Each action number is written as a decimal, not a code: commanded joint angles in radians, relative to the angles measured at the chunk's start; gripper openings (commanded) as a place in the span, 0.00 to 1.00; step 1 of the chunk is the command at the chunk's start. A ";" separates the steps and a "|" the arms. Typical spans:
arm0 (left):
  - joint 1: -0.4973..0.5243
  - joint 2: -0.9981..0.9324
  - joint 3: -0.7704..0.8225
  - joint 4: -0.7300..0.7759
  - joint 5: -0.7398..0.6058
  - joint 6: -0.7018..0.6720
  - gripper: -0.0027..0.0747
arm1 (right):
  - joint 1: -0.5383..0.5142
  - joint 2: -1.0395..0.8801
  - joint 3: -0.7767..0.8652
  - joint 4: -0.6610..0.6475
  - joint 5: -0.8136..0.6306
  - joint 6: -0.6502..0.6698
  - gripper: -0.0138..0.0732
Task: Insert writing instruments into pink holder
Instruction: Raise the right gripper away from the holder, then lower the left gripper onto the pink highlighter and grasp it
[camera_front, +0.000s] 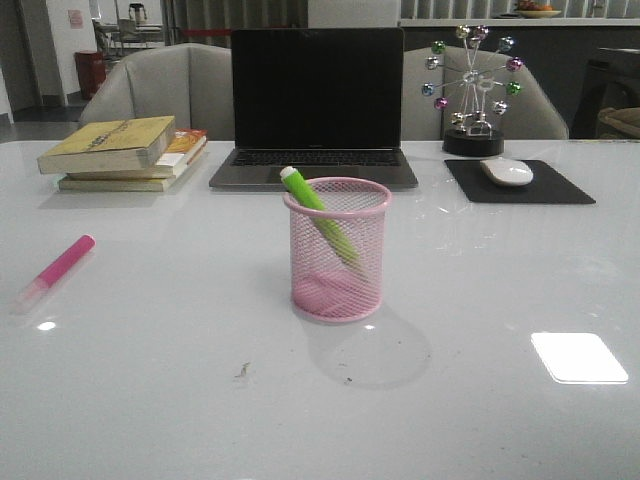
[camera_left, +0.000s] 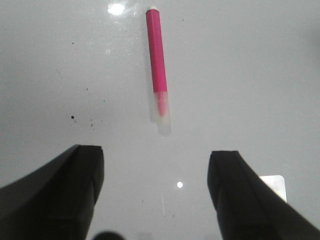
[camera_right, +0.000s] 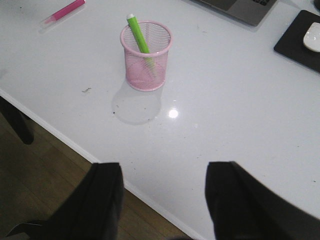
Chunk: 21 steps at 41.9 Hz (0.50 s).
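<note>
The pink wire-mesh holder (camera_front: 337, 250) (camera_right: 146, 55) stands upright at the table's middle. A lime green marker (camera_front: 318, 213) (camera_right: 139, 38) leans inside it, its whitish cap poking over the rim. The magenta marker (camera_front: 58, 270) (camera_left: 158, 62) (camera_right: 63, 11) lies flat on the table at the left. My left gripper (camera_left: 156, 159) hovers open over bare table just short of the marker's pale cap end, holding nothing. My right gripper (camera_right: 164, 172) is open and empty above the table's near edge, well back from the holder. Neither gripper shows in the front view.
An open laptop (camera_front: 315, 105) sits behind the holder. Stacked books (camera_front: 125, 152) lie at the back left. A white mouse (camera_front: 507, 171) rests on a black pad (camera_front: 520, 184) at the back right, beside a ball ornament (camera_front: 473, 95). The table edge (camera_right: 65, 134) borders wooden floor.
</note>
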 joint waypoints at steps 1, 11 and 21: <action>0.004 0.081 -0.101 -0.027 -0.046 -0.012 0.69 | -0.003 0.008 -0.024 -0.003 -0.070 -0.011 0.71; 0.004 0.328 -0.286 -0.039 -0.052 -0.012 0.69 | -0.003 0.008 -0.024 -0.003 -0.070 -0.011 0.71; -0.005 0.501 -0.433 -0.035 -0.042 -0.012 0.69 | -0.003 0.008 -0.024 -0.003 -0.070 -0.011 0.71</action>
